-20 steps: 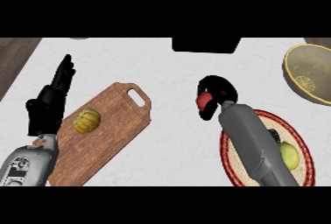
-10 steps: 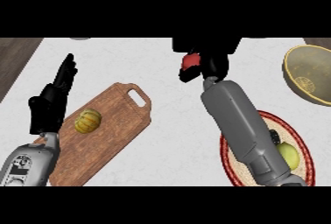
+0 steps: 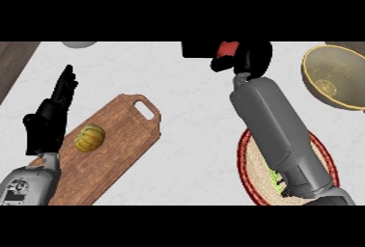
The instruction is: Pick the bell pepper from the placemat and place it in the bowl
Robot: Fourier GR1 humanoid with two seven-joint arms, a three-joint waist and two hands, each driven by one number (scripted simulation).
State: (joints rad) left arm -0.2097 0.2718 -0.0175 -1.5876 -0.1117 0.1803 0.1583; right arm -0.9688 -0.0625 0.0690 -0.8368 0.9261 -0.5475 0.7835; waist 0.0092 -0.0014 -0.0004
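Pepper [image 3: 228, 48], red, pinched in curled right hand [image 3: 246, 58], held above surface left of bowl [image 3: 335, 77] for carrying over; left hand [image 3: 50, 120] spread, resting.

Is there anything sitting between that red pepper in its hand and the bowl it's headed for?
Nothing visible. The right hand holds the red bell pepper at the counter's far edge, and only bare counter lies between it and the bowl to the right.
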